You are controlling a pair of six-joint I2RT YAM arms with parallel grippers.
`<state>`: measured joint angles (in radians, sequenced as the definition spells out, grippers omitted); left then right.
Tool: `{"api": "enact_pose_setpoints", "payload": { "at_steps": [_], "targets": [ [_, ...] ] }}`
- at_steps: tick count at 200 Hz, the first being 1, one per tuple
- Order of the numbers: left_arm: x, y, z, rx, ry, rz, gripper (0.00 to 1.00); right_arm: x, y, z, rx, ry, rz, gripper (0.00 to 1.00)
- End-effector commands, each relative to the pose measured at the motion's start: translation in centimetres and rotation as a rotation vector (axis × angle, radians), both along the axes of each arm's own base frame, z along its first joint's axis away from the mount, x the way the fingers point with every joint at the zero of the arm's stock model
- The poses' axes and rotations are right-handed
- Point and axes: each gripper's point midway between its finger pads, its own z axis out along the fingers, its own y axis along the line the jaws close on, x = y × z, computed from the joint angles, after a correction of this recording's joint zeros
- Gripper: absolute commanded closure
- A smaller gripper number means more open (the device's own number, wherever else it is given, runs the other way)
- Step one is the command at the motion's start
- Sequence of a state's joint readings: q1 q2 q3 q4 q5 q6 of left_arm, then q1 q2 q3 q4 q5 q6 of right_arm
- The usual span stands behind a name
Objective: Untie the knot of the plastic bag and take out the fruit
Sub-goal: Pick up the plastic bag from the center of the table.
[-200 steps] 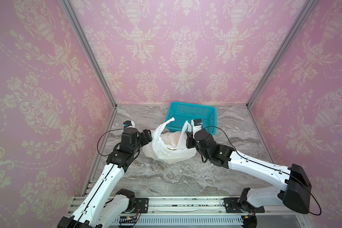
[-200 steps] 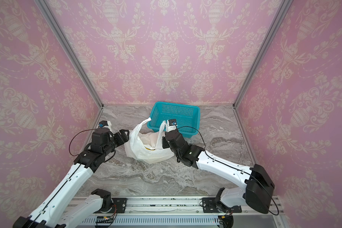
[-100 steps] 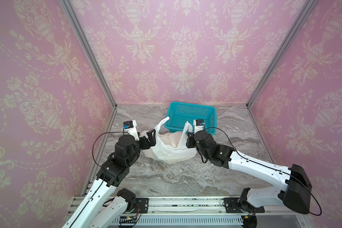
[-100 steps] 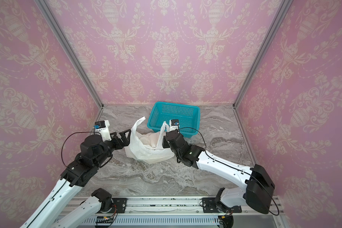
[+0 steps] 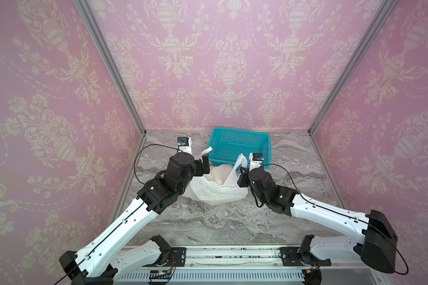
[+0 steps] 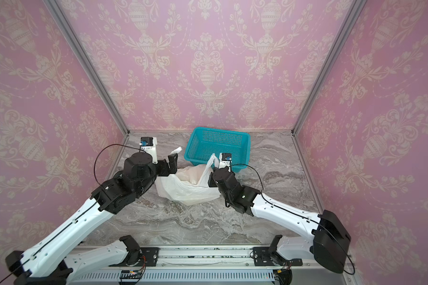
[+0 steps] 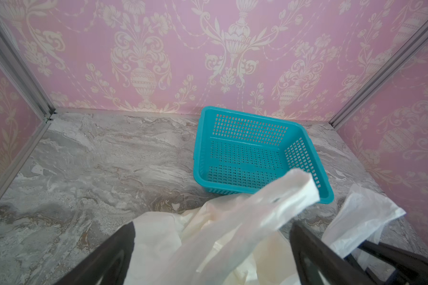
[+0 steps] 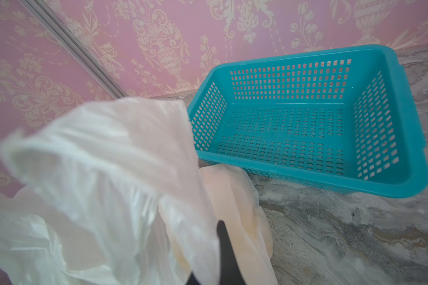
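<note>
Black fingers (image 7: pixel 307 246) of your left gripper (image 7: pixel 213 232) stand spread wide and hold nothing. One flat handle loop (image 7: pixel 269 204) of the thin, crinkly, translucent white plastic bag (image 5: pixel 215 190) rises through the gap between them, and its free end reaches past the fingertips. You cannot tell whether the film touches either finger.

Your right gripper (image 5: pixel 241 172) is closed and pinches the bag's other handle loop (image 5: pixel 241 159), which stands up above the jaws. In the right wrist view the white film drapes over its dark finger (image 8: pixel 224 241) and hides most of it.

Between your two grippers the bag slumps on the grey marbled tabletop (image 5: pixel 220 222) with its mouth turned upward. The two handle loops are well apart, each beside its own gripper, so they are not tied together. A pale peach tint shows through the film inside, but you cannot make out the fruit as single pieces from any view.

Just beyond both grippers a rectangular teal perforated plastic basket (image 5: pixel 240 139) sits on the same tabletop. Its near wall is right beside the bag, and you cannot tell whether they touch. Farther out, past the basket and to either side of the arms, stand pink walls (image 5: pixel 232 61) with a cream urn-and-garland pattern, joined at the corners by pale metal posts (image 5: pixel 109 66).
</note>
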<state>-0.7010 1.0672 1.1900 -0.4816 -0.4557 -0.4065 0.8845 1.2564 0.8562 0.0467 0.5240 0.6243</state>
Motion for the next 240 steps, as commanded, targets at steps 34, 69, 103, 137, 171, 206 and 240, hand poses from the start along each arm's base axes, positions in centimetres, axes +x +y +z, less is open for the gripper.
{"api": "enact_pose_setpoints", "payload": {
  "at_steps": [34,69,103,137,171,206,240],
  "targets": [
    [2.9,0.9,-1.8,0.255,0.022,0.117,0.28,0.2,-0.8,1.2,0.096,-0.049,-0.026,1.0],
    [2.7,2.1,-1.4,0.245,0.01,0.189,0.9,1.0,-0.9,1.6,0.102,-0.037,-0.045,1.0],
    [1.7,3.9,0.4,0.178,-0.012,0.267,1.0,1.4,-3.9,0.5,0.071,0.017,-0.197,1.0],
    [1.3,4.8,2.5,0.12,-0.01,0.287,1.0,1.8,-6.3,0.4,0.063,0.066,-0.284,1.0],
    [1.9,6.1,4.1,0.093,-0.007,0.316,1.0,1.8,-7.5,1.8,0.053,0.147,-0.371,1.0],
    [3.6,7.1,4.7,-0.016,0.029,0.309,1.0,3.5,-6.1,4.9,0.078,0.137,-0.381,1.0],
    [5.0,8.4,5.6,-0.028,0.055,0.336,1.0,5.4,-4.8,8.2,0.108,0.094,-0.395,1.0]
  ]
}}
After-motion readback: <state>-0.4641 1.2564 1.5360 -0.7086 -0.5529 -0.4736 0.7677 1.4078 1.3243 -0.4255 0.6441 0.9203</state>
